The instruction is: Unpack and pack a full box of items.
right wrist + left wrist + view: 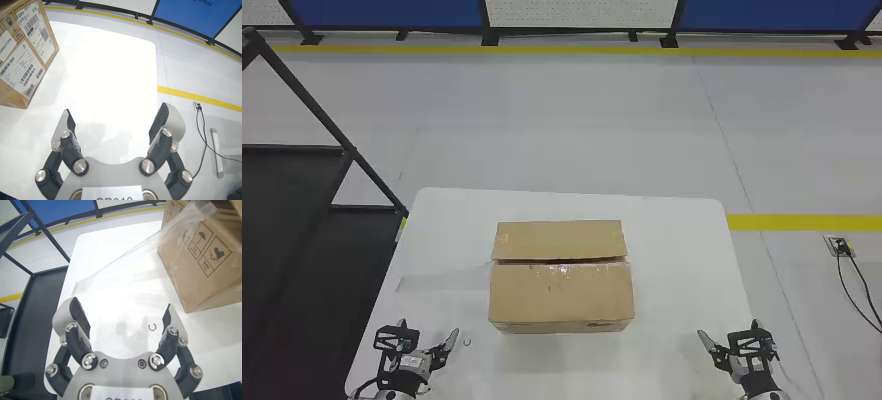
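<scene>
Sitting between spread left fingers (79, 315) and right fingers (157, 121), box (560, 290) touches neither

Box (560, 278) centered on table (682, 260)

The left tool (122, 302) and right tool (115, 107) each had a silver base plate (121, 370), black curved links (75, 344), silver fingers (59, 318) faced with ribbed black pads (79, 315), shiny round screws (88, 361) and a white label (121, 393).
</scene>
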Robot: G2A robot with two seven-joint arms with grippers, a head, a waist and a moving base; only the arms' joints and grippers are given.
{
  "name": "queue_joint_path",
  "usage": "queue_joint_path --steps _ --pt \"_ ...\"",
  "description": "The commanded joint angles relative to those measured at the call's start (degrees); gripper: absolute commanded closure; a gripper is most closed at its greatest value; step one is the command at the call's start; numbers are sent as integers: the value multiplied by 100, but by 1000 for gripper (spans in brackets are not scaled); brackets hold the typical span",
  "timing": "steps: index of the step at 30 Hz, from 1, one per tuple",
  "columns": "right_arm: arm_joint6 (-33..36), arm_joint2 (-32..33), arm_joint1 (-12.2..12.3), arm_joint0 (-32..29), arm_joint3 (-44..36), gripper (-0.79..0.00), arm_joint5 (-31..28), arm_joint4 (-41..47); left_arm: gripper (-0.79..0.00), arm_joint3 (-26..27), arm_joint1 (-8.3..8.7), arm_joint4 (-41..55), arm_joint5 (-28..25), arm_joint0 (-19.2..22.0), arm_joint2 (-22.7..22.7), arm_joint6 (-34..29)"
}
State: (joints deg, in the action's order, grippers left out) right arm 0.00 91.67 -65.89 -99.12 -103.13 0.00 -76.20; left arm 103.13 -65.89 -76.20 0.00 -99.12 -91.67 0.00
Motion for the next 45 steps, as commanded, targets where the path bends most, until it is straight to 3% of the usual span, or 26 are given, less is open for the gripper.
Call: queue_joint_path --steps 1,25,34,38,41,45 --pt "0 0 0 0 0 -784 0 0 -784 0 0 0 0 0 0 0" --pt "-1 -15 -2 9 -8 -785 -23 -1 -785 4 -2 2 -4 9 1 9" --pt "216 -133 10 -34 -665 -785 -800 20 -785 72 -30 318 -150 205 -109 344" --pt "418 -35 24 -81 -1095 -785 -1195 323 -785 225 -23 647 -543 233 -237 275" --pt "430 8 33 -167 -1422 -785 -1332 290 -785 347 13 1688 -1575 241 -502 -74" --pt "430 8 33 -167 -1422 -785 -1332 290 -785 360 20 1701 -1617 242 -554 -119"
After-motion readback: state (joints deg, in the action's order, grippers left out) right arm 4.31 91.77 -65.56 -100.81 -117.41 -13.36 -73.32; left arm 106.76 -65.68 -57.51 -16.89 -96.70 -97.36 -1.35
